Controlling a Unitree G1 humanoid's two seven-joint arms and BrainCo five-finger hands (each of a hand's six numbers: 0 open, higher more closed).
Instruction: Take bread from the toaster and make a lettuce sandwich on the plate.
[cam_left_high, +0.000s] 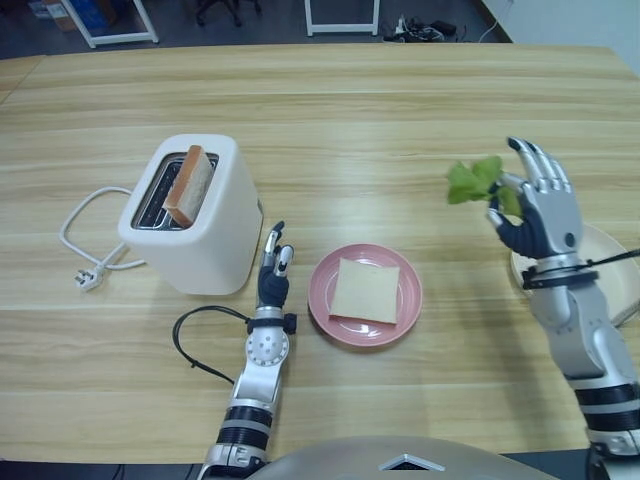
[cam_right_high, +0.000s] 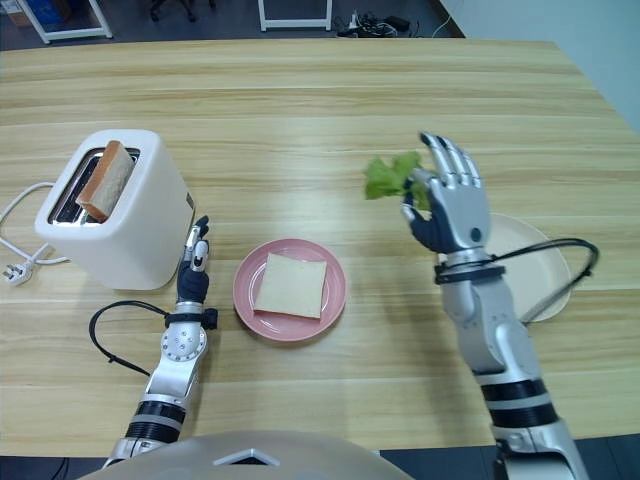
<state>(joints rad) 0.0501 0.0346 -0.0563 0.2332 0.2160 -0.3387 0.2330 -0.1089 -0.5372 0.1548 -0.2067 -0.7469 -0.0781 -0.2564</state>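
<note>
While in R hand (cam_left_high: 538, 212), lettuce (cam_left_high: 473, 181) frilly

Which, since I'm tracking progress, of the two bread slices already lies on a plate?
The pale square bread slice, lying flat on the round pink plate; the browner slice stands in the white toaster.

No text, number, label or sign is legible on any surface. The toaster (cam_left_high: 200, 240) carries a small dark patch on the lower edge of its side wall, too small to tell whether it bears any marking.
</note>
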